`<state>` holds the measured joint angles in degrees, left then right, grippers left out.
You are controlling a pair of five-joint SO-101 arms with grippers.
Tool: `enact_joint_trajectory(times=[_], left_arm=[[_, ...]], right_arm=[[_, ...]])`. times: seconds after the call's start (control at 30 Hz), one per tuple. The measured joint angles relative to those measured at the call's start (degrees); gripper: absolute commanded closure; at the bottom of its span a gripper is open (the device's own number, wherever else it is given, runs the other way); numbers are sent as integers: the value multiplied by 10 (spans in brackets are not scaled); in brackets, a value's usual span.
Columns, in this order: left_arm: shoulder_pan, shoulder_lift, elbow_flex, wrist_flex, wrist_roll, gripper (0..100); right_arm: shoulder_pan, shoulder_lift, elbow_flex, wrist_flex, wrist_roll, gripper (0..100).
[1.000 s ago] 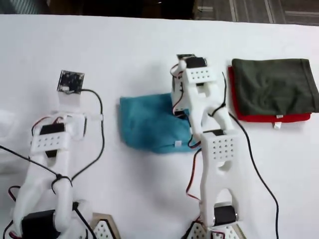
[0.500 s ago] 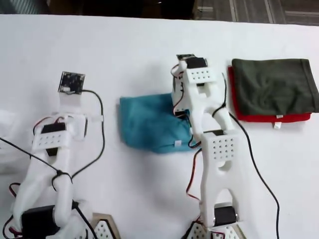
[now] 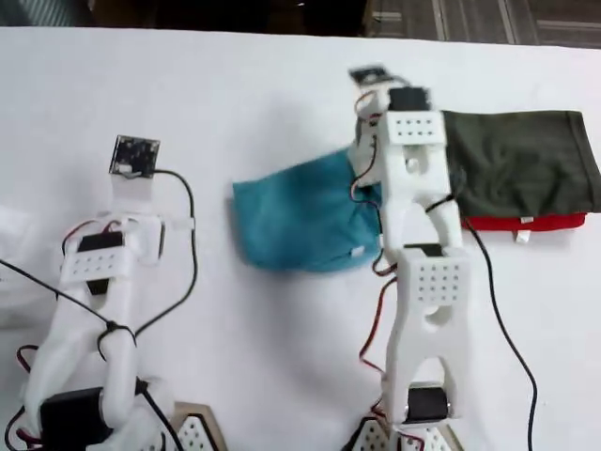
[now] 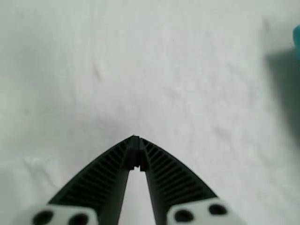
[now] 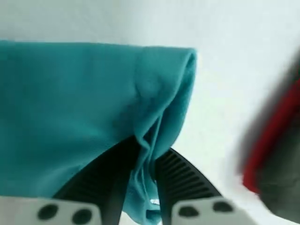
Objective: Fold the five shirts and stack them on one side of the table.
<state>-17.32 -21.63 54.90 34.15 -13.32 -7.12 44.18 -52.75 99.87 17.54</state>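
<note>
Your right gripper [image 5: 147, 151] is clamped on a bunched edge of the teal shirt [image 3: 300, 221] near a corner, most likely so you can drag or carry the folded piece onto the stack. That stack, the green shirt [image 3: 521, 160] lying on the red shirt [image 3: 526, 223], sits at the right of the high view. The teal one lies mid-frame just left of it, its right end hidden under the arm. Its long axis runs left to right, slightly tilted, with the gripped end toward the upper right and pointing at the stack. Your left gripper [image 4: 135, 145] has its jaws together on nothing and hangs over bare table [image 3: 235, 85] at the left, out of the way.
</note>
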Motion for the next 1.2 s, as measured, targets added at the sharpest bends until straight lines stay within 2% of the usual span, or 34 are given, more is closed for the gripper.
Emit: enact_joint_trajectory(times=[0.17, 0.4, 0.57, 0.7, 0.83, 1.07, 1.2], left_arm=[[-1, 0, 0, 0, 0, 974], [-1, 0, 0, 0, 0, 974], [-1, 0, 0, 0, 0, 974], [0, 0, 0, 0, 0, 974], [-1, 0, 0, 0, 0, 974], [0, 0, 2, 0, 0, 974], [0, 0, 2, 0, 0, 974]], right_arm=[[15, -69, 0, 1, 52, 978], [72, -167, 0, 2, 110, 978], [96, -192, 33, 2, 120, 978], [60, -191, 114, 2, 120, 978], [8, -192, 120, 2, 98, 978], [-97, -191, 51, 2, 59, 978], [-126, -192, 0, 2, 36, 978]])
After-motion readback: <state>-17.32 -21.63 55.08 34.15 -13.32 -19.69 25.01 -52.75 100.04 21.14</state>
